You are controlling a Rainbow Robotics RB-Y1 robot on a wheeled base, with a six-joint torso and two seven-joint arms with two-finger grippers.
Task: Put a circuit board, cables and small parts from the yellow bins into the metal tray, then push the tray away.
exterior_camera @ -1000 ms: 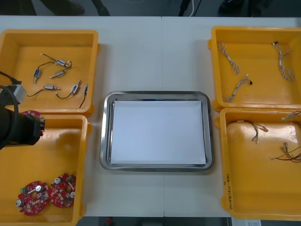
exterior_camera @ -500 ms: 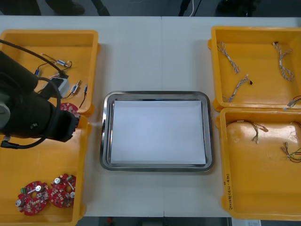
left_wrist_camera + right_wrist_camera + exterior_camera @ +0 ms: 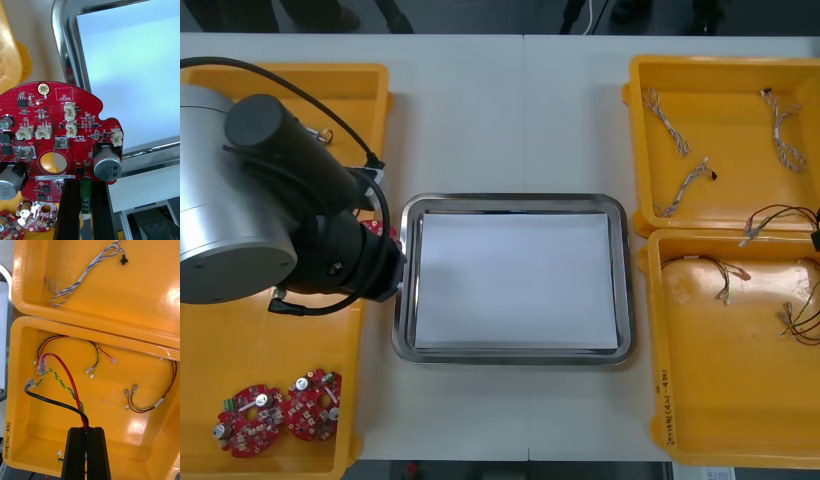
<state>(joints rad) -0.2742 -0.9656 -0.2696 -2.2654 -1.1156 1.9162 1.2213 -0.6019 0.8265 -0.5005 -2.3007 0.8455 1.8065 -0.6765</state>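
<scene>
My left gripper (image 3: 85, 187) is shut on the green connector of a round red circuit board (image 3: 60, 138), held over the metal tray's left rim (image 3: 63, 48). From the front, that board (image 3: 376, 229) peeks out beside the left gripper (image 3: 383, 242) at the tray (image 3: 510, 203), which is white inside. My right gripper (image 3: 86, 431) is shut on a bundle of red, black and green-yellow cables (image 3: 63, 371), held above the near right yellow bin (image 3: 22, 397). At the table's right edge the right gripper (image 3: 816, 240) holds the same cables (image 3: 770, 213).
Two more circuit boards (image 3: 278, 413) lie in the near left bin (image 3: 355, 400). The far right bin (image 3: 635, 130) holds blue and white cables (image 3: 665, 118). Red and yellow cables (image 3: 720, 272) remain in the near right bin (image 3: 655, 340). My left arm covers part of the left bins.
The left arm has swung right from the left bins to the tray's left rim, carrying the board. At the right edge, the held cables have risen into view.
</scene>
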